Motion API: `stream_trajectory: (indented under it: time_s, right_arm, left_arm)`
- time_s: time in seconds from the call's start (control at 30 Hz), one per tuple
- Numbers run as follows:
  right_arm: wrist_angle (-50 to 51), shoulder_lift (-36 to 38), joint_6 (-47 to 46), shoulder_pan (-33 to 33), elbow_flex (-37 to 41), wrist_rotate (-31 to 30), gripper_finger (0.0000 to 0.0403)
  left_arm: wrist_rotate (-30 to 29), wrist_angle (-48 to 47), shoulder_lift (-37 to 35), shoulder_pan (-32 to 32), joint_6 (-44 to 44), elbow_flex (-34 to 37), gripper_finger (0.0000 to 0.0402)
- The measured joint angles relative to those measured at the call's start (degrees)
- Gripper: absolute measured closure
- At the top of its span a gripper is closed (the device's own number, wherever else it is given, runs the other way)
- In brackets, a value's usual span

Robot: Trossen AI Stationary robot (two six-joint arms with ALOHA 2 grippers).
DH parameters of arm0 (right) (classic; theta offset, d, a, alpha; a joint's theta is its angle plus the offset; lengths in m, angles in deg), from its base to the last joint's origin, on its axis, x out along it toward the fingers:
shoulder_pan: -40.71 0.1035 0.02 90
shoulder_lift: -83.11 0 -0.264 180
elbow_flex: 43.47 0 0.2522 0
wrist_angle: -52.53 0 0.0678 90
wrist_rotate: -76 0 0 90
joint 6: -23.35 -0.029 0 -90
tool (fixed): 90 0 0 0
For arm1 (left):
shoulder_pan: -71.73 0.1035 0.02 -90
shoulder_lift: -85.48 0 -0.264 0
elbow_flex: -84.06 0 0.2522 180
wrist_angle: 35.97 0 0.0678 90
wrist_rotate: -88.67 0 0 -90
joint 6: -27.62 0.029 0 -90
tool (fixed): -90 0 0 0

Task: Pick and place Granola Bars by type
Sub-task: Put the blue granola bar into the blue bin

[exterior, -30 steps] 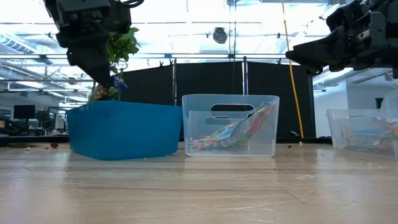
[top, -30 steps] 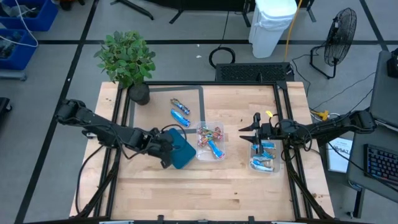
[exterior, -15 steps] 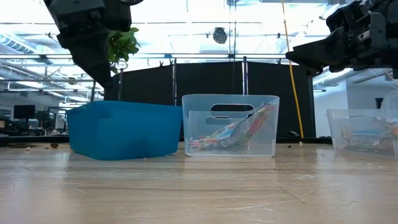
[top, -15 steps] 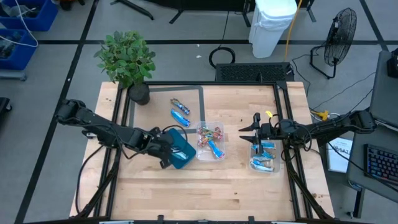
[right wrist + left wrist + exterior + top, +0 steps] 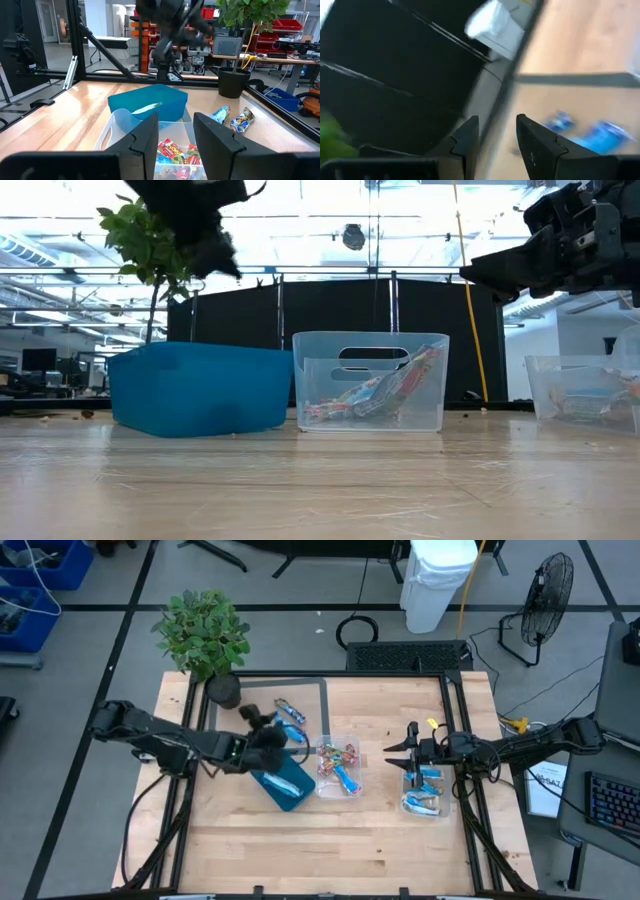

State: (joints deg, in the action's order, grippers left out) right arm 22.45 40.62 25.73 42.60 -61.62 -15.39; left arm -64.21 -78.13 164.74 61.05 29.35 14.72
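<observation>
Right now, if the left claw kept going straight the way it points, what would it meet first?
Probably the black screens past the far table edge: the left claw, open and empty, points at them. Depth is hard to judge.

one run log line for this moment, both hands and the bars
left hand: open, empty, past teal tray | right hand: open, empty, over right tub | loose bars: two on table | bar in tray

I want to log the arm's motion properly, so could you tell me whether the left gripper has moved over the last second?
Yes. In the high view the left gripper has left the teal tray and swung toward the potted plant end of the table.
</observation>
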Motion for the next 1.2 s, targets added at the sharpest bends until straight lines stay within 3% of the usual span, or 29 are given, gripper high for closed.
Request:
stream_trajectory:
  time_s: [0.07, 0.2, 0.5, 0.63, 0.83, 1.0, 1.2]
  right_arm:
    - [-0.02, -0.01, 0.16, 0.00, 0.00, 0.00, 0.0289]
    - [-0.01, 0.00, 0.73, 0.00, 0.00, -0.02, 0.0289]
    - [0.60, 0.00, 1.57, -0.02, 0.00, -0.03, 0.0289]
    - [0.58, 0.01, 1.78, -0.02, 0.00, -0.04, 0.0289]
    - [0.53, -0.01, 2.32, -0.03, 0.00, -0.26, 0.0289]
    - [0.49, 0.01, 2.83, -0.07, 0.00, -0.28, 0.0289]
    - [0.56, 0.01, 2.83, -0.07, 0.00, -0.28, 0.0289]
  left_arm:
    - [0.42, 3.54, 0.00, 2.10, 9.01, -1.18, 0.0266]
    - [10.02, 5.07, 0.00, 9.44, 16.97, -4.62, 0.0266]
    - [34.47, -8.98, 0.24, 38.13, 9.97, -11.19, 0.0265]
    - [43.38, -10.88, 0.77, 46.52, 8.68, -10.33, 0.0260]
    - [50.44, -12.75, 5.66, 46.16, 12.27, -10.25, 0.0193]
    - [44.02, -10.65, 12.26, 39.66, 22.88, -10.16, 0.0133]
    - [43.28, -9.53, 19.21, 35.28, 23.48, -10.19, 0.0107]
